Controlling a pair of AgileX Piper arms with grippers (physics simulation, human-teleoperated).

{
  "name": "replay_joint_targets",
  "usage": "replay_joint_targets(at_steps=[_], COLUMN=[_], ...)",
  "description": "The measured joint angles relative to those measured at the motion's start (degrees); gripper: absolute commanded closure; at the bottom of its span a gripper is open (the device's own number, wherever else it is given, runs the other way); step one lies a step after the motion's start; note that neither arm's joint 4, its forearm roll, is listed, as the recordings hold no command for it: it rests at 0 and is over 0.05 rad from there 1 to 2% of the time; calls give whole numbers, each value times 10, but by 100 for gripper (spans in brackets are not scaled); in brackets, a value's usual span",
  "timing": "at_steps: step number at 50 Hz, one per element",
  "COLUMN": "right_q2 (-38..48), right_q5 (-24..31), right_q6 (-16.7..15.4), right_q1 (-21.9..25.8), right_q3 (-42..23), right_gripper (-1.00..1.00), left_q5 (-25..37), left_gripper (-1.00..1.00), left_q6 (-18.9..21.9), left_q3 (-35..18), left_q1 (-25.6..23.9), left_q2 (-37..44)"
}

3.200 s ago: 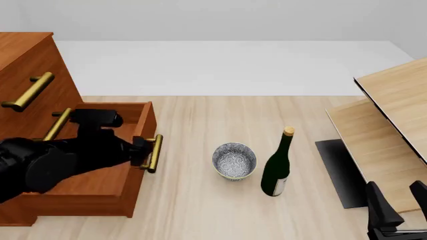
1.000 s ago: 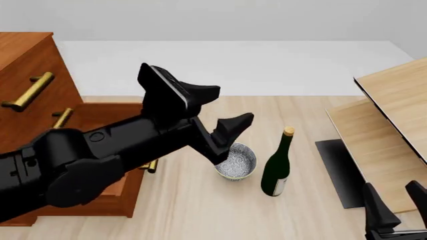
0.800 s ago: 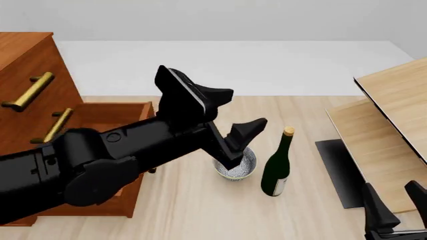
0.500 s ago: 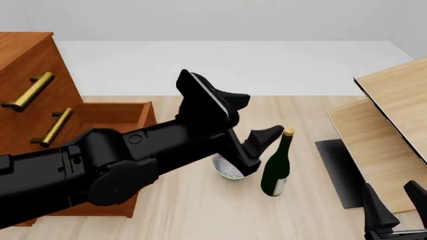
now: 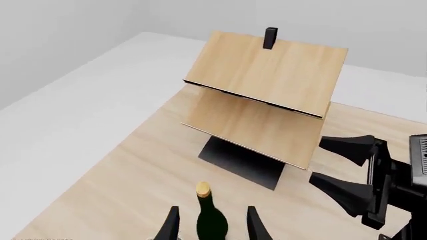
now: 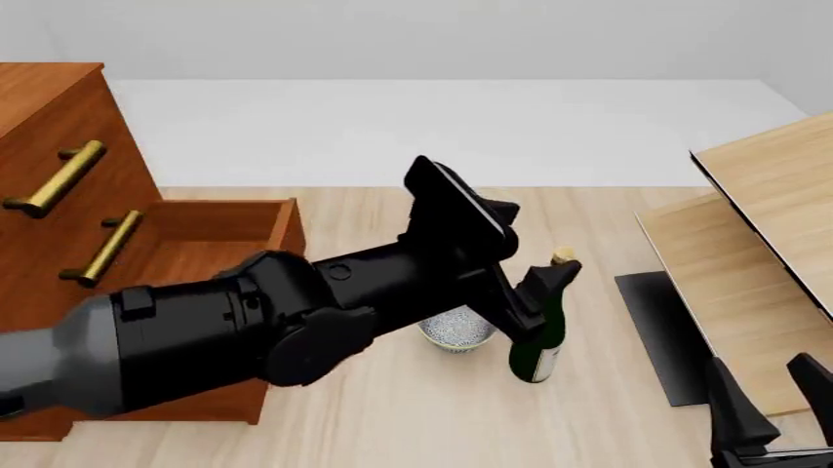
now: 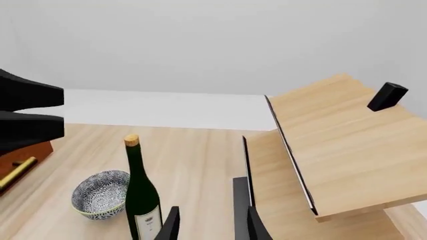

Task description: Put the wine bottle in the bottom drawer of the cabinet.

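The wine bottle (image 6: 536,356) stands upright on the table to the right of the open bottom drawer (image 6: 195,244) of the cabinet (image 6: 53,127). My left gripper (image 6: 536,297) is open, with its fingers still short of the bottle, near the height of its top. In the left wrist view the fingers (image 5: 254,226) are not yet around the bottle (image 5: 211,222). My right gripper (image 6: 766,390) is open and empty at the near right, well right of the bottle (image 7: 142,197). The drawer's handle is hidden behind my left arm.
A grey speckled bowl (image 6: 456,331) sits just left of the bottle, partly hidden by my left arm. Pale slanted wooden furniture (image 6: 768,224) with a black base mat (image 6: 657,327) stands at the right. The two upper drawers are shut.
My left arm has left the drawer handle and swung right over the bowl; its open fingers now approach the bottle. The drawer stays open. The right gripper has barely moved.
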Motion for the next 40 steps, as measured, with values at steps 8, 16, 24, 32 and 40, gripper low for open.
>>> replay_joint_targets(at_steps=[8,16,24,32,40], right_q2=[1,1,2,3,3], right_q5=[0,0,1,0,1], right_q6=[2,3,5,7,7], right_q1=[-1,-3,-5,-7,-8], right_q3=[0,0,0,0,0], right_gripper=[-100,-100,-100,-100,-100], left_q5=[-3,-9,-17,-25,-34], left_gripper=[-100,-100,-100,-100,-100], left_q6=[-6,-10,-13,-16,-16], left_q3=[-10,-17,-22,-27,-32], left_q1=[3,8,14,18,21], left_q2=[22,42,63,83,103])
